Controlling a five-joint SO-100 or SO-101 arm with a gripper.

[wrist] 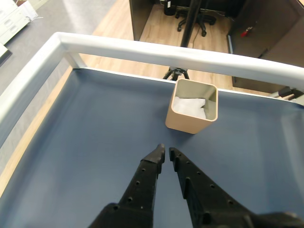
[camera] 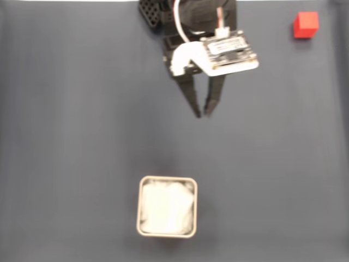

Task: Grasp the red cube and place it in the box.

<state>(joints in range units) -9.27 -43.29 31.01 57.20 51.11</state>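
Observation:
The red cube [camera: 306, 25] sits on the dark blue mat near the top right corner of the fixed view, well to the right of the arm. The box [camera: 167, 207] is a small square tray with a white lining, low in the middle of that view; in the wrist view the box [wrist: 192, 115] stands ahead of the fingertips. My gripper [camera: 202, 113] hangs between them, black fingers pointing toward the box, tips nearly together with nothing between them. In the wrist view the gripper [wrist: 166, 153] shows only a thin slit between its tips.
A white rail [wrist: 156, 51] borders the mat's far edge and left side in the wrist view. Beyond it lie a wooden floor and an office chair base [wrist: 192, 20]. Open mat surrounds the box on all sides.

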